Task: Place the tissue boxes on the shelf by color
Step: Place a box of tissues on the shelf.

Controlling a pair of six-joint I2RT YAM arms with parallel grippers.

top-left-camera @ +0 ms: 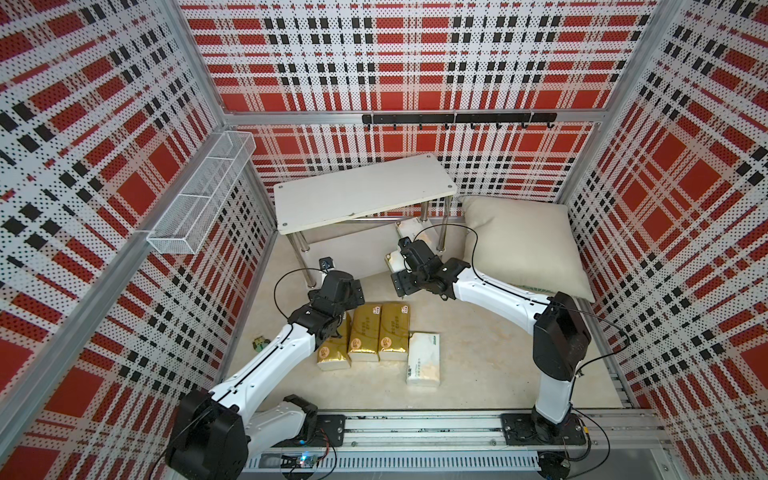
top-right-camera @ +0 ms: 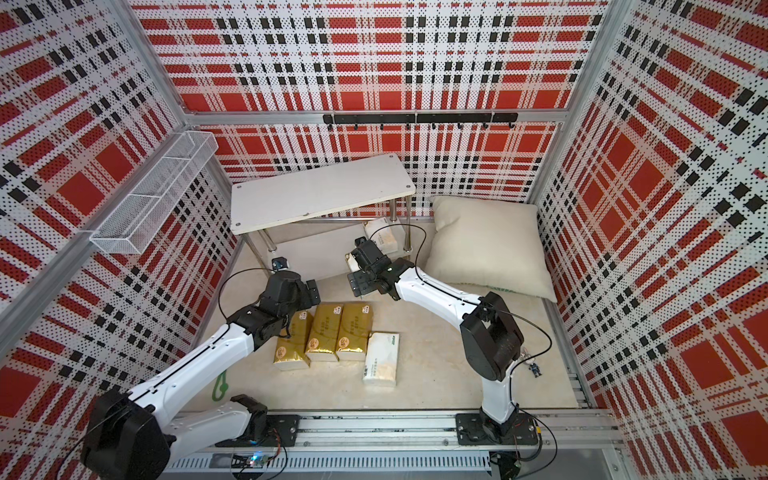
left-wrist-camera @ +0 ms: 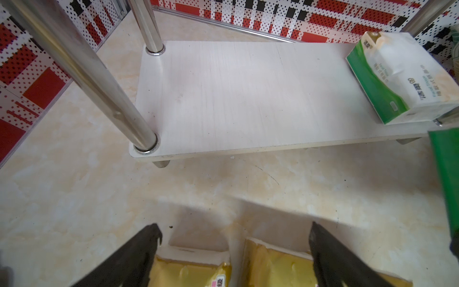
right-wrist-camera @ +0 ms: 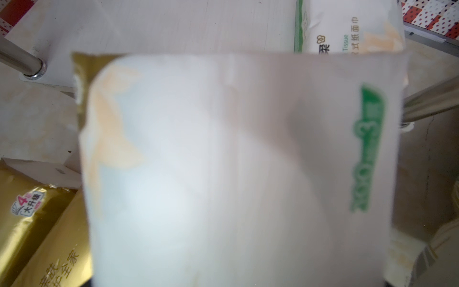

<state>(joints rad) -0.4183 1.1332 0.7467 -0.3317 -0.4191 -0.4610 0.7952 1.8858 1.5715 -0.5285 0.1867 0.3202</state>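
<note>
Your right gripper (top-left-camera: pixel 398 259) pinches a white tissue pack (right-wrist-camera: pixel 223 161) just in front of the shelf (top-left-camera: pixel 361 193), lower board dead ahead, one white pack (left-wrist-camera: pixel 402 77) already there. Left gripper (left-wrist-camera: pixel 233 248) (spread, empty) hovers over the gold packs (top-left-camera: pixel 376 332).

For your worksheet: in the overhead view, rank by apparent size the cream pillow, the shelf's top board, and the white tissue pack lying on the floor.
1-2. Pillow and top board: too alike to rank, and the raised board sits nearer the camera.
3. White tissue pack.
</note>
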